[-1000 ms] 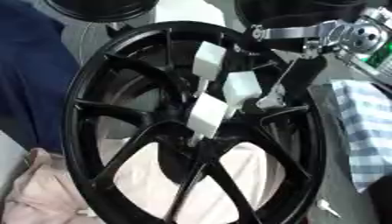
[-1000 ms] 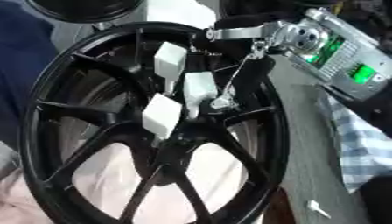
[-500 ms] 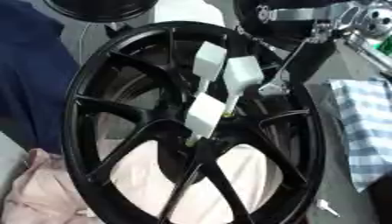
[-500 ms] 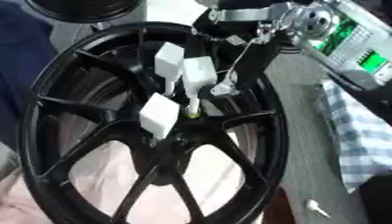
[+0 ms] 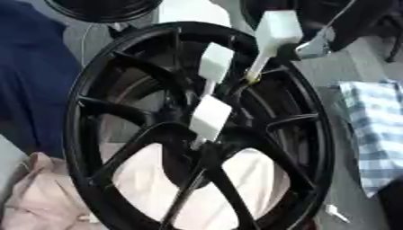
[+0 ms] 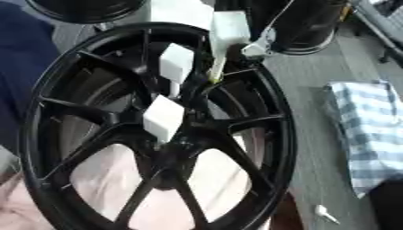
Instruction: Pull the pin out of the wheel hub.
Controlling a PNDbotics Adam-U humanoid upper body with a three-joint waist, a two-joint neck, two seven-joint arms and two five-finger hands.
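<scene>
A black spoked wheel lies tilted across the middle of both views. Three pins with white block heads show on it. One pin stands in the hub at the centre, and a second pin stands just above it. The third pin is raised near the upper rim, its thin shaft slanting down to a yellowish tip by a spoke. My right hand, black with a silver part, comes in from the upper right and is shut on this raised pin. Most of the hand is dark and blurred. My left hand is out of sight.
A blue-and-white checked cloth lies at the right. Pink fabric sits under the wheel's lower left and dark blue fabric at the left. Another black round object is at the top. A small white piece lies at the lower right.
My right hand has moved up and to the right with the white-headed pin, whose shaft has risen out from among the spokes. The whole picture has not shifted.
</scene>
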